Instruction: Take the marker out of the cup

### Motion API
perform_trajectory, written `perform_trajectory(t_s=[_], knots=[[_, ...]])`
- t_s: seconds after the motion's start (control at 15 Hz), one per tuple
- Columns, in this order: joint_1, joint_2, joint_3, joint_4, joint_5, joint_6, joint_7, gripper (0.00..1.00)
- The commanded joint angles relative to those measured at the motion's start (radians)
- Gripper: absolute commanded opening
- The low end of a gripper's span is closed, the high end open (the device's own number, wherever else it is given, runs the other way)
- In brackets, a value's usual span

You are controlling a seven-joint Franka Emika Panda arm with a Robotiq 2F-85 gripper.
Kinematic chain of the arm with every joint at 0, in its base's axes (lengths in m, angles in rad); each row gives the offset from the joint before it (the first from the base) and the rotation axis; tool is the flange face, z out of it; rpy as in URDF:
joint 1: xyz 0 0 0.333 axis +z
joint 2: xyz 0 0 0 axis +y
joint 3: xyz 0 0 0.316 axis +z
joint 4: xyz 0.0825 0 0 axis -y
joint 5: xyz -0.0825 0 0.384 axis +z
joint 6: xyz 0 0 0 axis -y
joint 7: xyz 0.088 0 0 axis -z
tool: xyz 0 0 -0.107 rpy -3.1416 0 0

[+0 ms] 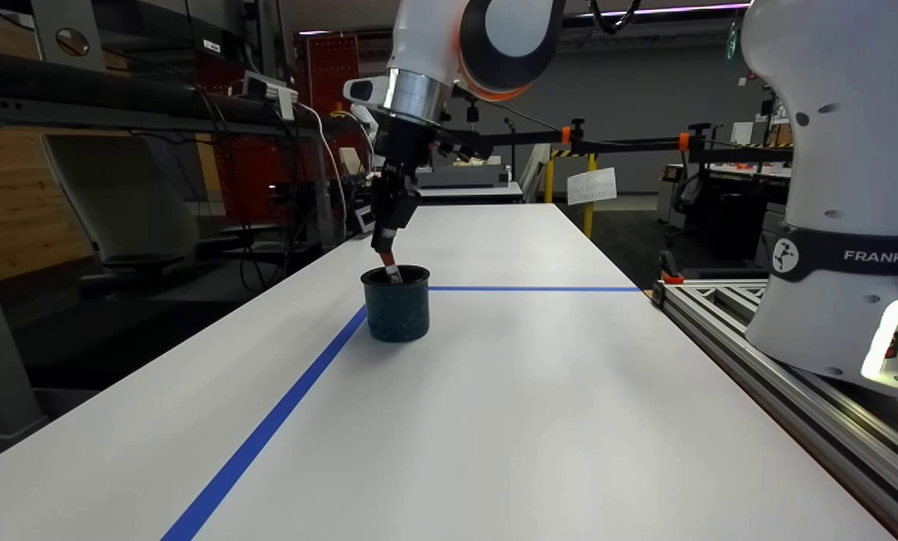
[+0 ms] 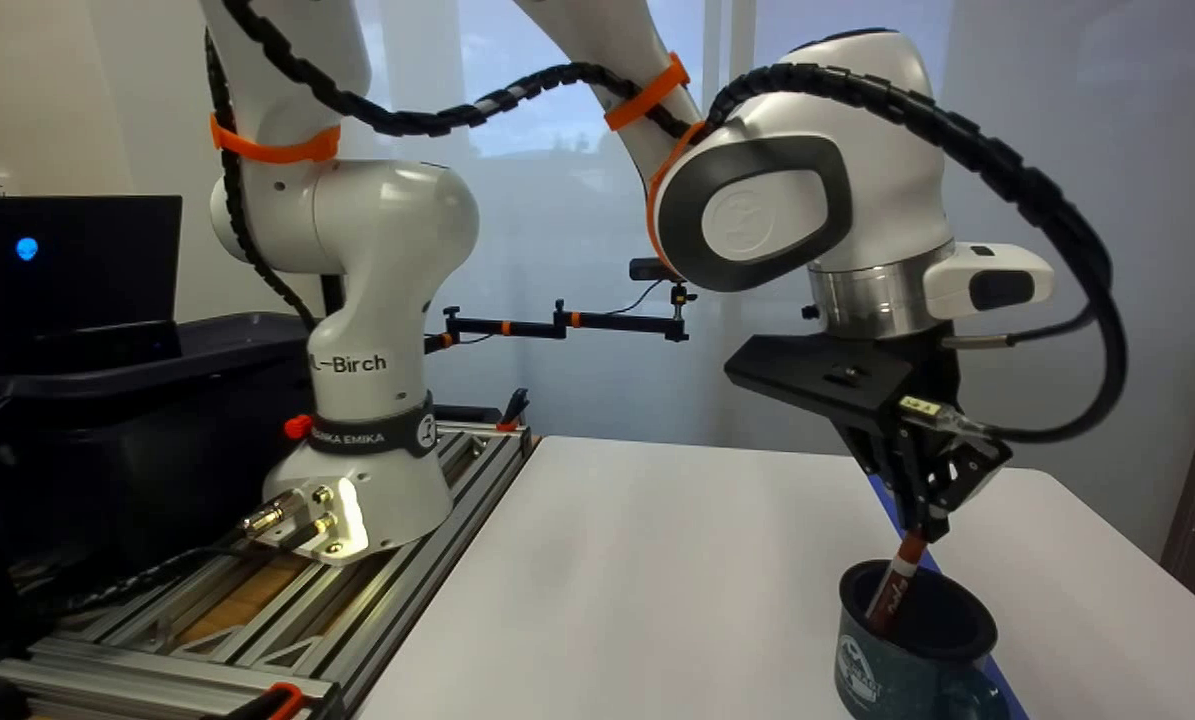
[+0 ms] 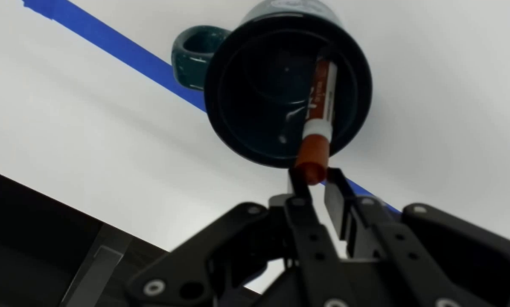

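The dark teal cup stands upright on the white table; in the wrist view its round mouth and rim and a handle show. The marker, dark red with a white band and an orange-red cap, leans tilted in the cup, its cap end above the rim. It also shows in an exterior view and in the wrist view. My gripper is over the cup's edge, its two fingertips closed on either side of the cap. Whether the marker's lower end touches the cup's bottom is hard to tell.
Blue tape lines run on the white table beside and behind the cup. The robot base stands on a metal rail frame along one table edge. A dark bin with a laptop is behind it.
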Motion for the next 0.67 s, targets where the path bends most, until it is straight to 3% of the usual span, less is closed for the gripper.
perform_trajectory(t_s=[0.0, 0.53, 0.6], knots=[[-0.165, 0.096, 0.187, -0.045, 0.05, -0.009, 0.01, 0.04], [-0.525, 0.167, 0.593, 0.002, -0.069, -0.058, 0.097, 0.04], [-0.627, 0.204, 0.718, 0.007, 0.005, -0.061, 0.032, 0.04]])
